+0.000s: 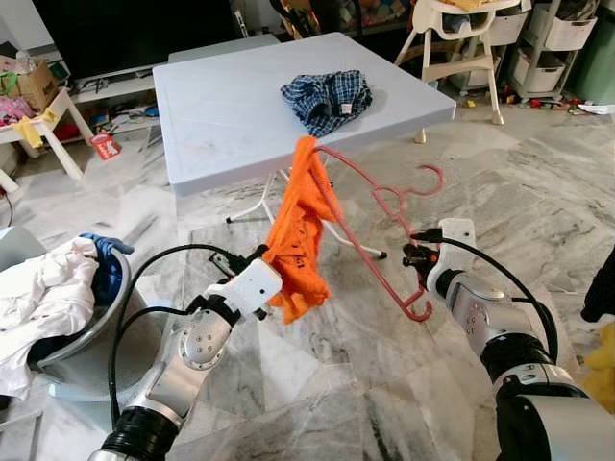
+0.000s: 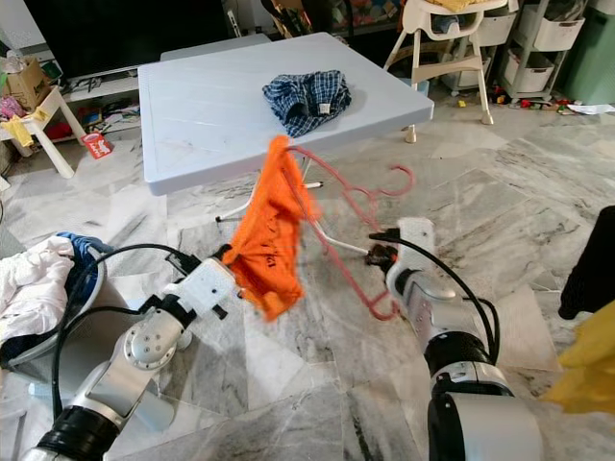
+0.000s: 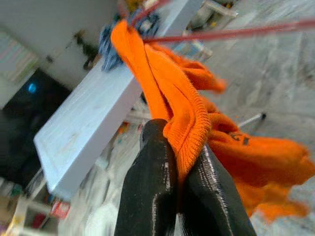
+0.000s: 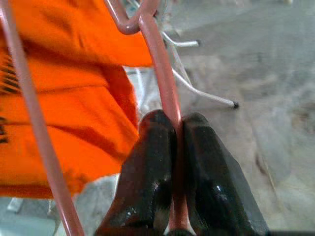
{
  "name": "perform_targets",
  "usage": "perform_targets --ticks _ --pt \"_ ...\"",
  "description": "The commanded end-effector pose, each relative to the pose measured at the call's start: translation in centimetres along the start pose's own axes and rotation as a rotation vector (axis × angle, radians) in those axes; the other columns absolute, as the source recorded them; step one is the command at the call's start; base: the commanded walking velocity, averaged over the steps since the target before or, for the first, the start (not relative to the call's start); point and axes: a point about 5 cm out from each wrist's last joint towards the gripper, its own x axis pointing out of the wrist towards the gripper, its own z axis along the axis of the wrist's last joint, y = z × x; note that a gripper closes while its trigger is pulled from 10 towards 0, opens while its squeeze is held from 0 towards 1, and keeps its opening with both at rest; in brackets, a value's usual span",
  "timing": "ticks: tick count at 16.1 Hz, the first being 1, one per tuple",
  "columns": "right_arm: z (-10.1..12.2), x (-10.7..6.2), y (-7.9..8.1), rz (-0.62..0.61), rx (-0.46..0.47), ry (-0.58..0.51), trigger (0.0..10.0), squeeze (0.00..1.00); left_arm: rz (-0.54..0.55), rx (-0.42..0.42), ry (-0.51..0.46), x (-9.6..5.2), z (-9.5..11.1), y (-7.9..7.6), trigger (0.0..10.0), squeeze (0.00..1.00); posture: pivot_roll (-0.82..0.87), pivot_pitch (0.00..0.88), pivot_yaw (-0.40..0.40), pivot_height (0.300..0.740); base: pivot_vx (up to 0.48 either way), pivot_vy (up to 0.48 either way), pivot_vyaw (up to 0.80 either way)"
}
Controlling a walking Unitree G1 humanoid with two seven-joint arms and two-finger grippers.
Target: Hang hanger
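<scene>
A pink plastic hanger (image 1: 384,216) hangs in the air in front of the table, its hook pointing right. My right gripper (image 1: 415,255) is shut on the hanger's lower arm (image 4: 170,113). An orange garment (image 1: 300,226) is draped over the hanger's far end and hangs down. My left gripper (image 1: 261,255) is shut on the garment's ribbed hem (image 3: 184,125), low and to the left of the hanger. Both black fingers (image 3: 152,182) pinch the orange cloth tightly.
A light blue folding table (image 1: 231,106) stands behind, with a blue checked garment (image 1: 327,98) on it. A grey laundry basket (image 1: 91,322) of clothes sits at the left. A white high chair (image 1: 452,43) and storage shelves stand at the back right. Marble floor lies around.
</scene>
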Motion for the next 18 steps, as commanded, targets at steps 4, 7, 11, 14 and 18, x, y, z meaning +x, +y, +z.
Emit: perform_targets --ticks 4,7,11,14,18 --pt "3.4 -0.8 -0.6 0.027 0.034 -0.202 10.0 0.0 0.049 -0.005 0.128 -0.7 -2.4 1.0 10.0 0.0 -0.08 0.0 0.098 0.74 0.0 0.0 0.0" --pt "2.1 -1.9 -0.7 0.111 -0.222 -0.139 10.0 0.0 0.165 -0.001 0.162 -0.4 -2.9 3.7 10.0 0.0 -0.08 0.0 0.103 0.74 0.0 0.0 0.0" --pt "1.1 -2.8 -1.5 0.146 -0.377 -0.077 10.0 0.0 0.229 0.004 0.162 -0.2 -2.8 6.0 10.0 0.0 -0.08 0.0 0.112 0.74 0.0 0.0 0.0" --pt "-0.8 -3.7 -1.7 0.221 -0.504 0.021 10.0 0.0 0.245 0.014 0.156 0.0 -2.7 6.9 10.0 0.0 -0.08 0.0 0.123 0.74 0.0 0.0 0.0" --pt "-2.3 -5.6 -1.7 0.42 -0.654 0.119 10.0 0.0 0.22 0.028 0.163 -0.1 -3.0 7.1 10.0 0.0 -0.08 0.0 0.137 0.74 0.0 0.0 0.0"
